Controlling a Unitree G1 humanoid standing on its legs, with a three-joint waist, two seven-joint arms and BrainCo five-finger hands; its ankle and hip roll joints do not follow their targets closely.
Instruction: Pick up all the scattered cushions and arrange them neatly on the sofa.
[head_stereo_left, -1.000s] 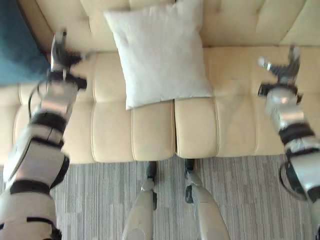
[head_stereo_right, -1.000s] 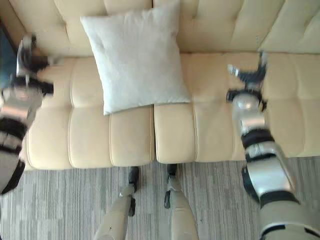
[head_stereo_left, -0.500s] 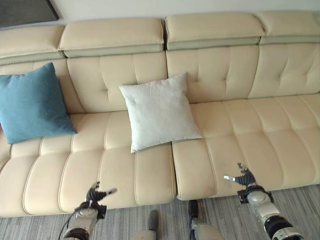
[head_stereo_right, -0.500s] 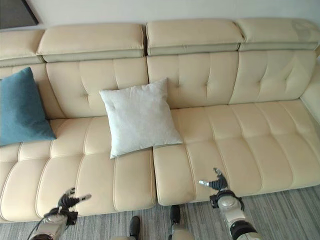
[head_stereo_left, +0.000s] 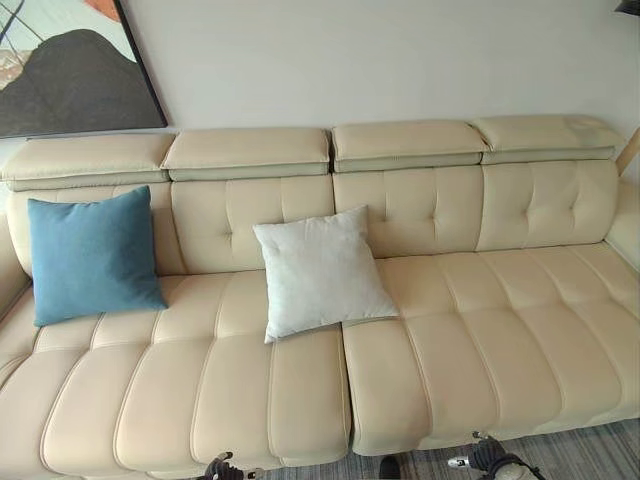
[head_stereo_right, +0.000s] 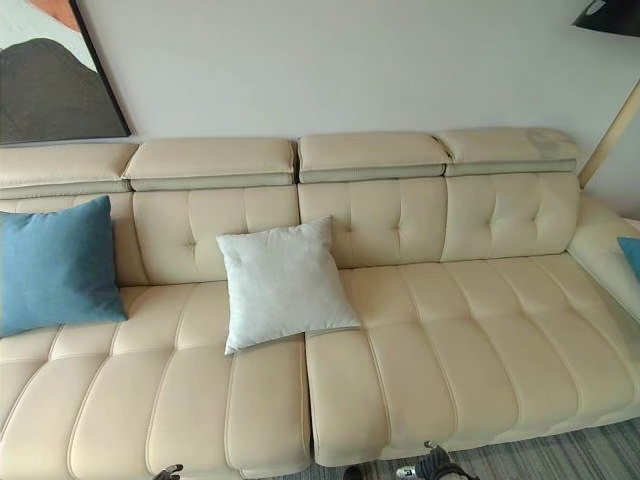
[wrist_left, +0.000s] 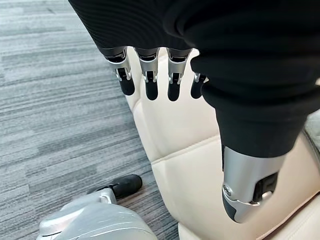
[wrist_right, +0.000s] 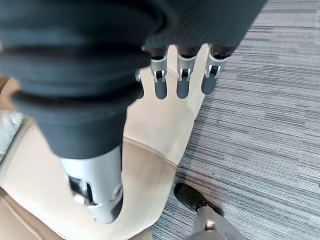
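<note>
A white cushion (head_stereo_left: 322, 270) leans against the backrest in the middle of the cream sofa (head_stereo_left: 470, 340). A blue cushion (head_stereo_left: 92, 257) stands upright at the sofa's left end. Another blue cushion's corner (head_stereo_right: 631, 251) peeks in past the sofa's right arm. My left hand (head_stereo_left: 222, 468) and right hand (head_stereo_left: 482, 459) sit low at the sofa's front edge, both empty. In the wrist views the left hand (wrist_left: 150, 75) and right hand (wrist_right: 180, 75) hang with straight fingers above the seat's front edge.
Grey striped carpet (wrist_left: 55, 120) lies in front of the sofa. A framed picture (head_stereo_left: 70, 70) hangs on the wall at upper left. A lamp's shade (head_stereo_right: 610, 15) and pole stand at the far right.
The camera has tilted up and drawn back, so the whole sofa and wall show. Both hands have dropped from over the seat to the sofa's front edge, holding nothing.
</note>
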